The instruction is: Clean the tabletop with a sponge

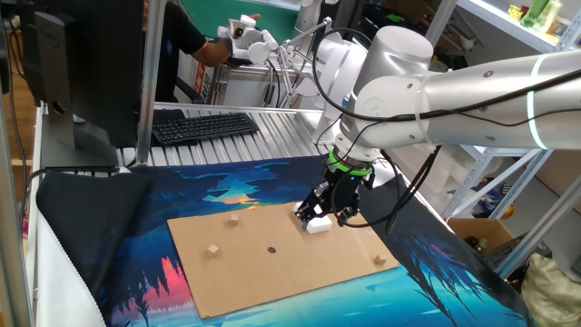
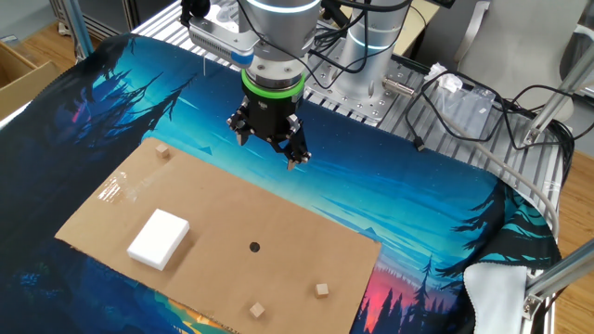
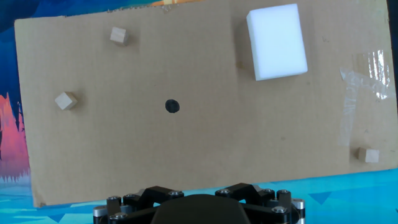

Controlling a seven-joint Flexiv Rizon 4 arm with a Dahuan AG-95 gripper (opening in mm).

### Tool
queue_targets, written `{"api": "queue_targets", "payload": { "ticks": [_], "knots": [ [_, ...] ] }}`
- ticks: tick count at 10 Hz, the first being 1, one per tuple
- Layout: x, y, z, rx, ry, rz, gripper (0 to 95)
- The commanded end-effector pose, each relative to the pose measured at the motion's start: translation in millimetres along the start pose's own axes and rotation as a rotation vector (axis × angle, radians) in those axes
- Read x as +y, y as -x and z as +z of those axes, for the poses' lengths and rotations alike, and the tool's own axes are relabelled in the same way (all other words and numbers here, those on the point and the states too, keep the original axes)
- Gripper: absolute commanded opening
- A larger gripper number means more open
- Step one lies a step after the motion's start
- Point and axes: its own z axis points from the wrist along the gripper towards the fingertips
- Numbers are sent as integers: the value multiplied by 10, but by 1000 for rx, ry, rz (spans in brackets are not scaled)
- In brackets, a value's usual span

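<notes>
The tabletop (image 2: 278,223) is a tan cardboard board lying on a blue-and-pink patterned cloth. The sponge (image 2: 159,238), a plain white foam block, lies flat on the board near one end; it also shows in both fixed views (image 1: 317,224) and in the hand view (image 3: 277,42). My gripper (image 2: 269,150) hangs above the board's edge, apart from the sponge, with its fingers spread and nothing between them. In the hand view only the gripper's base shows at the bottom edge. Three small tan cubes (image 3: 119,35) (image 3: 65,100) (image 3: 371,155) and a dark spot (image 3: 172,106) sit on the board.
The patterned cloth (image 2: 390,213) surrounds the board. A keyboard (image 1: 204,125) and a monitor (image 1: 82,73) stand behind it. Cables (image 2: 483,102) lie on the metal bench. A cardboard box (image 2: 19,65) sits at the side. Clear tape (image 3: 367,68) is stuck near the sponge.
</notes>
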Motion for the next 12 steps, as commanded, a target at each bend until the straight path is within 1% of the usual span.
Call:
{"api": "queue_targets", "payload": {
  "ticks": [1,5,12],
  "knots": [
    [-1,2,-1,13,2,-72,0],
    [-42,10,26,12,5,-80,0],
    [-43,9,27,11,5,-79,0]
  ]
}}
